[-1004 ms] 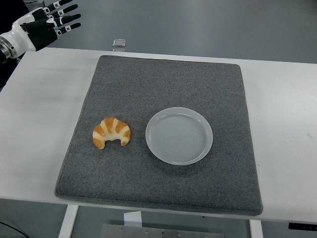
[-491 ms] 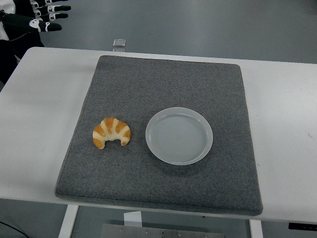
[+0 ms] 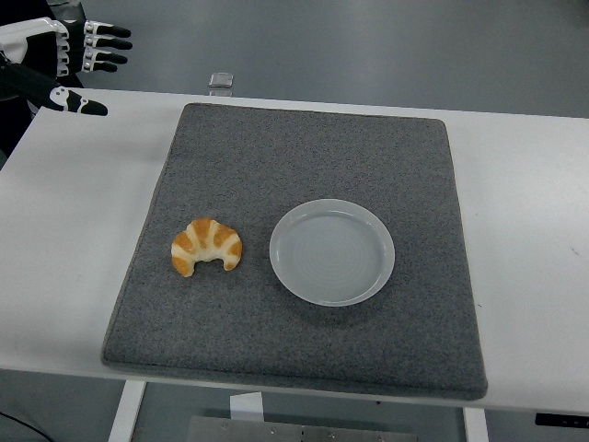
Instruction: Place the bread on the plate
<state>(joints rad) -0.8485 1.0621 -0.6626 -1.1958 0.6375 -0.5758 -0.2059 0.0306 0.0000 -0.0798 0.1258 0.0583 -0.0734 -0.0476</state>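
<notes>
One released left robot hand far from bread beside plate on mat.

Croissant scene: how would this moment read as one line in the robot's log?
croissant: on grey mat, left of plate, untouched | plate: empty | left robot hand: open, far-left table corner | right: not in view

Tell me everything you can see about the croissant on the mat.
The croissant is a small crescent, golden brown with paler cream bands across its ridges, looking glossy and whole. It lies flat on the left part of the gray mat, horns pointing toward the near edge. It sits left of the white plate without touching it. Nothing holds it.
</notes>
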